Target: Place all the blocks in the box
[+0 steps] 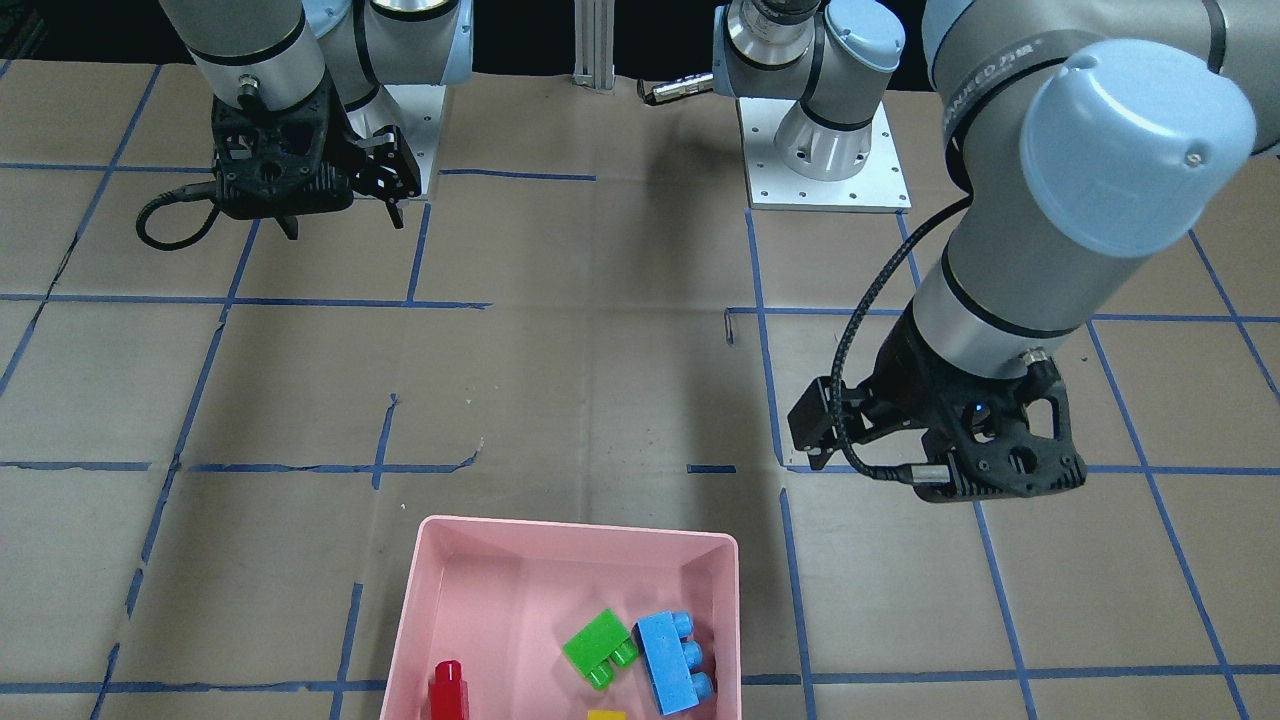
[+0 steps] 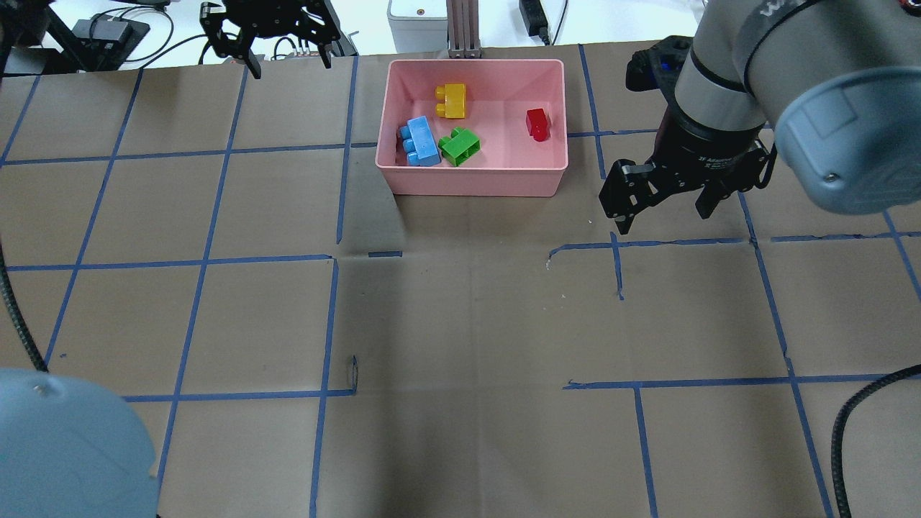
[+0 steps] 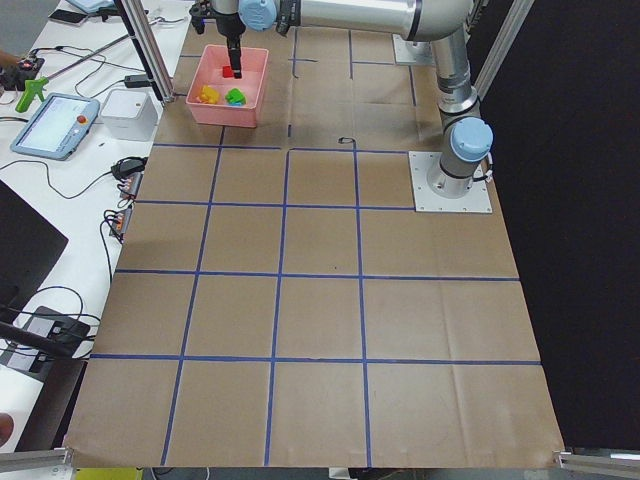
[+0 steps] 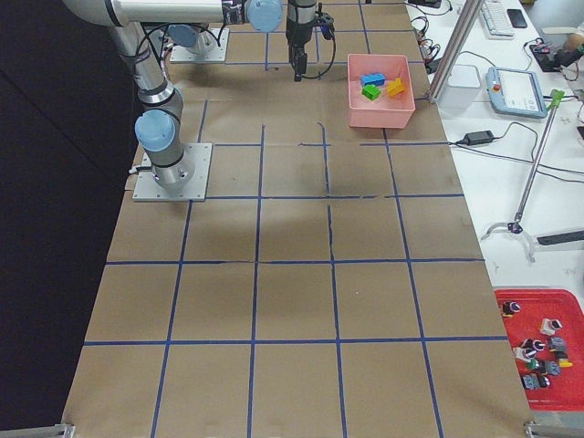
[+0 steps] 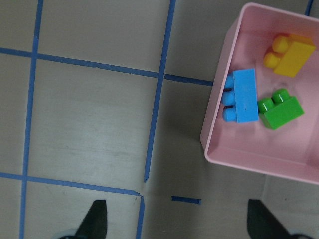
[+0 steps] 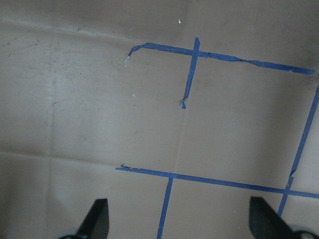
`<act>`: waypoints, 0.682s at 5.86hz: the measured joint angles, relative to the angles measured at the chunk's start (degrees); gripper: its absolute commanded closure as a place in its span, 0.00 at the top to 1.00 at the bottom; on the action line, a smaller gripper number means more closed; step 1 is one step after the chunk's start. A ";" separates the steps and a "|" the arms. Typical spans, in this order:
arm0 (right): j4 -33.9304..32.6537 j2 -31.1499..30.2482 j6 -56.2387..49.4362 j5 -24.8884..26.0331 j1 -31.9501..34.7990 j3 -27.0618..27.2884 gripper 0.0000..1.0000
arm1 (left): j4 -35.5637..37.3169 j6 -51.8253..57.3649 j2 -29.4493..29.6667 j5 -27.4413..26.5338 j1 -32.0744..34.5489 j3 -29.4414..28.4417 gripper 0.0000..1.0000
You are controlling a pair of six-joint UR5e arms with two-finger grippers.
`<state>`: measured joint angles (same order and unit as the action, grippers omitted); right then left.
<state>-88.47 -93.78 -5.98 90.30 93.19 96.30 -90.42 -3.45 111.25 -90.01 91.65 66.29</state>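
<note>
Blocks, green (image 2: 459, 146), red (image 2: 537, 124), light-blue (image 2: 421, 142), yellow (image 2: 451, 100), lie inside the box (image 2: 475, 183). Light, rigid, slick, I judge: pinch the flat sides. My left gripper (image 5: 179, 221) and right gripper (image 6: 178, 221) hang spread wide, empty.

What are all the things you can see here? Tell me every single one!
box: one, pink, far middle of the table.
yellow block: one, yellow, in the box, far side.
blue block: one, light blue, in the box, by its wall on the robot's left.
green block: one, green, in the box, right beside the blue block.
red block: one, red, in the box, alone toward the robot's right.
table: one, brown with blue tape lines.
red tray: one, red, holding small parts, beside the table.
left gripper: one, black, open, empty, raised left of the box.
right gripper: one, black, open, empty, raised right of the box.
</note>
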 measured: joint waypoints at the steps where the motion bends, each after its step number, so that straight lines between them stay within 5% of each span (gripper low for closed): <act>1: 0.12 -0.61 0.29 0.03 -0.32 0.11 1.00 | 0.15 5.15 -4.16 0.24 -0.27 4.84 1.00; 4: -0.01 -1.07 0.30 -0.47 -2.11 0.38 1.00 | 1.70 14.73 -15.60 0.53 -3.04 17.80 1.00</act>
<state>-88.48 -94.85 -5.68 89.83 91.09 96.67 -88.72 11.28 95.65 -89.48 88.61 84.09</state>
